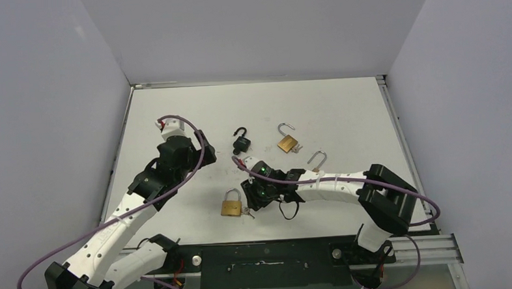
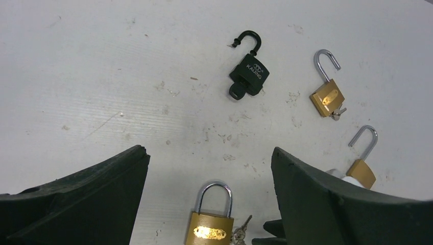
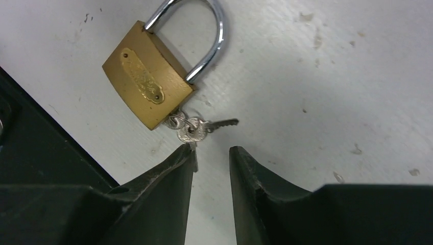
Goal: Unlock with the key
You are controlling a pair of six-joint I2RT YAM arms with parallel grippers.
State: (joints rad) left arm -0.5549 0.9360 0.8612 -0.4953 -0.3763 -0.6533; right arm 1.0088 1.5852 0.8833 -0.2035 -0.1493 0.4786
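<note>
The left gripper point(image 2: 209, 155) hangs over the left half of the tabletop point(image 1: 343, 108) with its jaws spread wide and nothing between them. Only bare surface lies below it, and the work sits well toward the near edge from there. The black padlock point(image 2: 248, 75), further toward the far edge, has its shackle swung open and looks to be no concern here. Next comes the brass padlock point(image 3: 145, 87), lying flat near the near edge, about midway between the side edges, with its shackle seated in the body. A small ring at its base carries the key point(image 3: 207, 126), which lies flat on the tabletop with its blade pointing away from the padlock. I cannot tell whether a second key sits in the keyhole. The right gripper point(image 3: 212, 150) is much the nearer of the two. Its jaws stand a narrow gap apart with bare tabletop showing between them, and I see nothing gripped. The key lies just beyond the fingertips, and its head is almost touching the finger point(image 3: 168, 178) on the padlock's side. Its long axis runs roughly along the line on which the jaws close, not across it. I judge that the right gripper must ease forward, and probably turn at the wrist, before it can pinch the key by its flats.
</note>
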